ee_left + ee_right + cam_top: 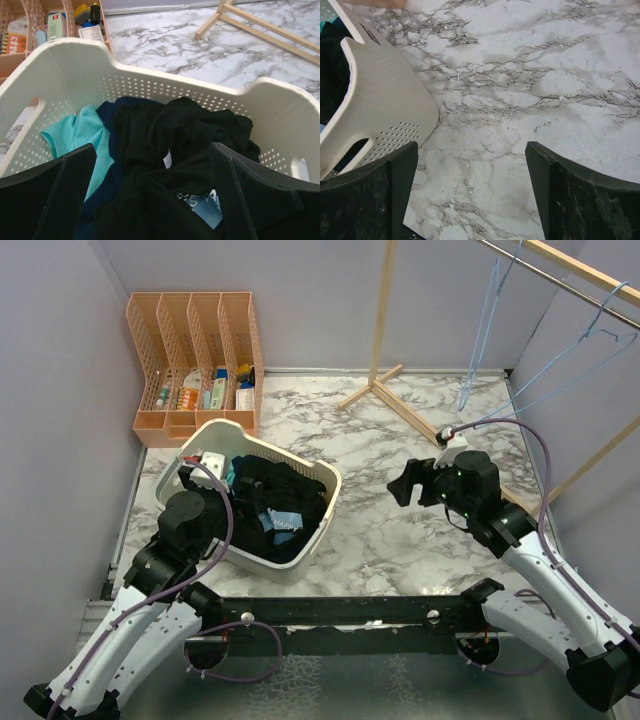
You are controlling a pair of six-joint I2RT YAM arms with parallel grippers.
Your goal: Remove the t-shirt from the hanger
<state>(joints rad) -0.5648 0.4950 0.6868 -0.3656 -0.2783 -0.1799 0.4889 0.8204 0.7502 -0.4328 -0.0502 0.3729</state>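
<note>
Both hangers on the rail at the far right look bare, thin blue wire w/ nothing draped on them, so I judge the tee is already off. The black t-shirt lies crumpled on top of the pile in the white basket at the left, w/ a teal garment and a navy one beside and partly under it. A small white neck tag shows near the middle of the black cloth, and a blue print patch toward the near edge. The left gripper hangs over the basket, jaws spread wide w/ nothing clamped; black cloth sits below and between the fingers, but I can't tell if they touch it. The right gripper hovers over bare marble table just beside the basket wall, jaws also wide apart and empty. Handling, as a judgement: the tee is light, limp, non-slippery and not fragile, but it bunches, and folds may drag neighbouring clothes along. If it needs regrasping, take a raised fold near the neck tag and pinch one layer only, approx. at the collar, where the seam gives a firmer bite than the loose body fabric.
</note>
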